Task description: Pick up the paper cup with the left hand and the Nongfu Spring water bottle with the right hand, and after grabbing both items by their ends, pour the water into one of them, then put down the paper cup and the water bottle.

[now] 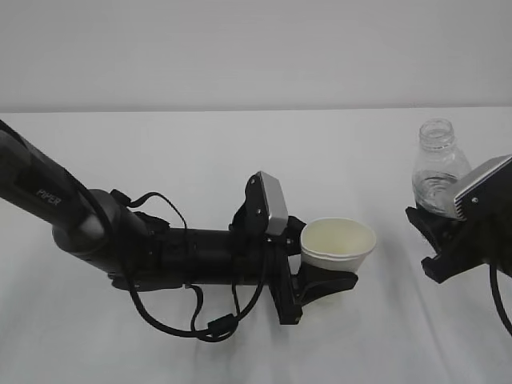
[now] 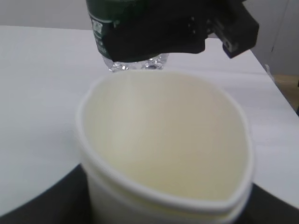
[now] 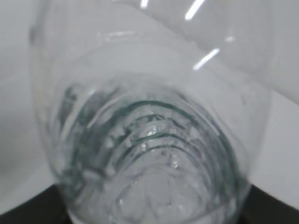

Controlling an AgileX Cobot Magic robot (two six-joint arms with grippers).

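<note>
I am gripping the cup (image 1: 339, 245) in my left claw (image 1: 324, 282), the bottle (image 1: 438, 168) at right in my right claw (image 1: 436, 240); I should tip slowly over its rim.

One readable marking: "PIPER"

The word "PIPER" stands in pale letters on the black left arm (image 1: 48, 196) in the exterior view. The bottle's dark green label band (image 2: 100, 21) carries small white print in the left wrist view, too blurred to read.
</note>
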